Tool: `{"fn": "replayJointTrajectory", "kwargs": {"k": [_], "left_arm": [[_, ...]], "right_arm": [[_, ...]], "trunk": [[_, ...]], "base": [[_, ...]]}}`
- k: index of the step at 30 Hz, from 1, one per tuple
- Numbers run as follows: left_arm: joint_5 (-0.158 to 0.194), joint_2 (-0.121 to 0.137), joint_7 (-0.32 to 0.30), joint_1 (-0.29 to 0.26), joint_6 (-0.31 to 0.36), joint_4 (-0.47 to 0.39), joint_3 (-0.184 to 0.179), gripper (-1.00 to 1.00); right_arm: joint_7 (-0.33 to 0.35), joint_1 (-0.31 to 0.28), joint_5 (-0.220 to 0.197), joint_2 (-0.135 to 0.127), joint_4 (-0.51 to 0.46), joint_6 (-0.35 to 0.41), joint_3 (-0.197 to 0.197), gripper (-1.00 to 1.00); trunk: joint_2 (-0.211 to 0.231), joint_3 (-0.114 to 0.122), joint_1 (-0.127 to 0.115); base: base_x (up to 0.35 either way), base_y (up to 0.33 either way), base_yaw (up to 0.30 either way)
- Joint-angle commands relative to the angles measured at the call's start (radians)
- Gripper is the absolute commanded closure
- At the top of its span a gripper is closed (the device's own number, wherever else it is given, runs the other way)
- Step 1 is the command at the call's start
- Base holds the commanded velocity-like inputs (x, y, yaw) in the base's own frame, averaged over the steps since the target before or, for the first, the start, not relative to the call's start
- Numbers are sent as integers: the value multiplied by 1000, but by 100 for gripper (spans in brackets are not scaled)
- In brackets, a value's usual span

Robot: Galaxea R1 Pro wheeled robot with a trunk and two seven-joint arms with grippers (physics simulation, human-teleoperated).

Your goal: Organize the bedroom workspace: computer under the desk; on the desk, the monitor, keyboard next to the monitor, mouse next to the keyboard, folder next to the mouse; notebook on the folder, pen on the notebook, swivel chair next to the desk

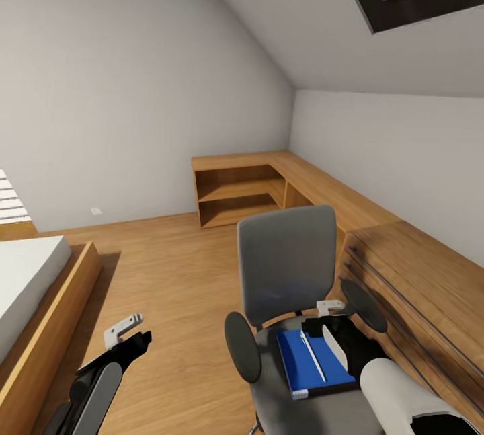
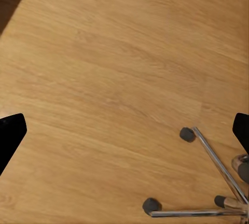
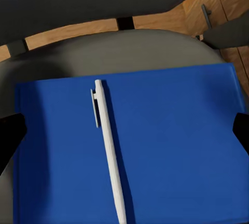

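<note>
Attic bedroom, bed [image 1: 27, 280], sloped ceiling [image 1: 296, 25], oak shelving [image 1: 249, 186]

We count one swivel chair [image 1: 289, 267], one blue folder [image 1: 316, 362], one white pen [image 1: 312, 356], one bed [image 1: 27, 273], and one oak shelving unit [image 1: 255, 189].
</note>
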Motion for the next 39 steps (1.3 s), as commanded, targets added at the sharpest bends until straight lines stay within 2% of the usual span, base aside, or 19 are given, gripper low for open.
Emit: {"fn": "replayJointTrajectory", "kwargs": {"k": [1, 9, 21, 32, 36, 39], "left_arm": [[10, 0, 8, -1, 2, -2, 0, -100], [10, 0, 8, -1, 2, -4, 2, -100], [10, 1, 7, -1, 2, -4, 2, -100], [10, 2, 7, -1, 3, -3, 3, -100], [12, -7, 9, -1, 4, -4, 3, -100], [12, -9, 9, -1, 4, -4, 3, -100]], "right_arm": [[-6, 0, -5, -1, -2, 6, 8, -100], [-2, 0, -4, -4, -1, 7, 10, -100], [131, 0, -3, -30, -3, 23, 11, -100], [144, 0, -2, -34, -5, 50, 10, -100], [143, 0, 18, -27, -7, 72, 17, -100], [142, 0, 18, -27, -7, 76, 17, -100]], "trunk": [[-8, -4, 4], [-64, -29, 35], [-148, -67, 81], [-225, -101, 123], [-225, -101, 123], [-225, -101, 123]], "base": [[0, 0, 0], [0, 0, 0], [0, 0, 0], [0, 0, 0], [0, 0, 0], [0, 0, 0]]}}
